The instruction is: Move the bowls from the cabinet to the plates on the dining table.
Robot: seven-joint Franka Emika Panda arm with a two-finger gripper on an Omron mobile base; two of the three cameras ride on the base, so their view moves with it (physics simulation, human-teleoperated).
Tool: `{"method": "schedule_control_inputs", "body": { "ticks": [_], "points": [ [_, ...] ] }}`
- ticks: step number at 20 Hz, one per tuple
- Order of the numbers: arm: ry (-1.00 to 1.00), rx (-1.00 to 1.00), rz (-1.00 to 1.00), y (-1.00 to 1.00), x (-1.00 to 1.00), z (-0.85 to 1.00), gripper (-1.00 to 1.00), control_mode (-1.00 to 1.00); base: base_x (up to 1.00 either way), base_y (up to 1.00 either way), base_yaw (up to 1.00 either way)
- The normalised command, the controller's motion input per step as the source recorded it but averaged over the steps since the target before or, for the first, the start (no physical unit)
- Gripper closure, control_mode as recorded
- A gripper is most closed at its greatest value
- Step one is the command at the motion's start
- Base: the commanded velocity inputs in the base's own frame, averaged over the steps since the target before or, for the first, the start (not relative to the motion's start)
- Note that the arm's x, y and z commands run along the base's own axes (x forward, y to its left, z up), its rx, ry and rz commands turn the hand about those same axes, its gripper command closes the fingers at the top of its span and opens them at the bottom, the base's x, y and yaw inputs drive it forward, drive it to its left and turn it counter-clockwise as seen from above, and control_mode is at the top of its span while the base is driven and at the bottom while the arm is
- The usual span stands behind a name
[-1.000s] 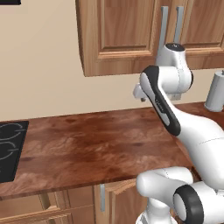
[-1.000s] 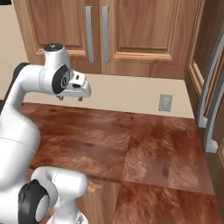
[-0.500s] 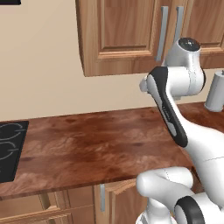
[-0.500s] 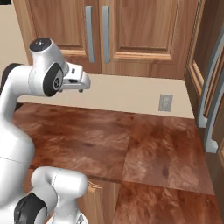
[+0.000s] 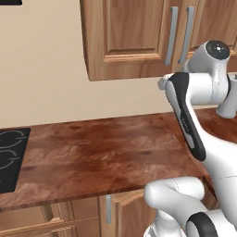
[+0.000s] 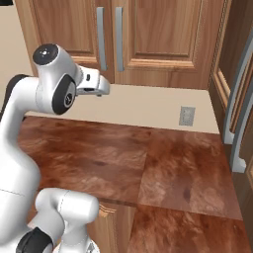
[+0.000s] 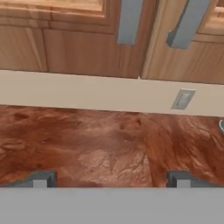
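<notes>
The wall-hung brown cabinet point(image 5: 129, 37) has both doors shut, with two long grey bar handles point(image 6: 100, 37) side by side at the middle. My gripper point(image 6: 103, 89) is held up in the air just below the cabinet's lower edge and points at the wall. In the hand view the gripper point(image 7: 111, 179) is open with nothing between its fingertips point(image 7: 41, 179), and the cabinet point(image 7: 87, 48) and its handles point(image 7: 129, 22) lie ahead. The bowls are hidden. The plates and the dining table are out of view.
Below the cabinet runs a reddish-brown wooden counter point(image 5: 102, 152) with a black stovetop point(image 5: 9, 157) at its left end. A grey wall outlet point(image 6: 186, 116) sits on the beige backsplash. A tall wooden cupboard with grey handles point(image 6: 232, 118) stands to the right.
The arm has swung to the right and drawn back, carrying the hand slightly higher and away from the cabinet doors. The doors stay shut.
</notes>
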Motion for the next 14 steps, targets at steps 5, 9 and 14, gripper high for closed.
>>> {"method": "schedule_control_inputs", "body": {
  "ticks": [5,9,14],
  "points": [
    [-0.13,0.0,-0.03,-0.25,0.0,0.29,-1.0,-1.0,0.0,0.0,0.0],
    [-0.08,0.0,-0.02,-0.18,0.0,0.28,-1.0,-1.0,0.0,0.0,0.0],
    [-0.04,0.0,-0.02,-0.23,0.04,0.24,-1.0,-1.0,0.0,0.0,0.0]
  ]
}}
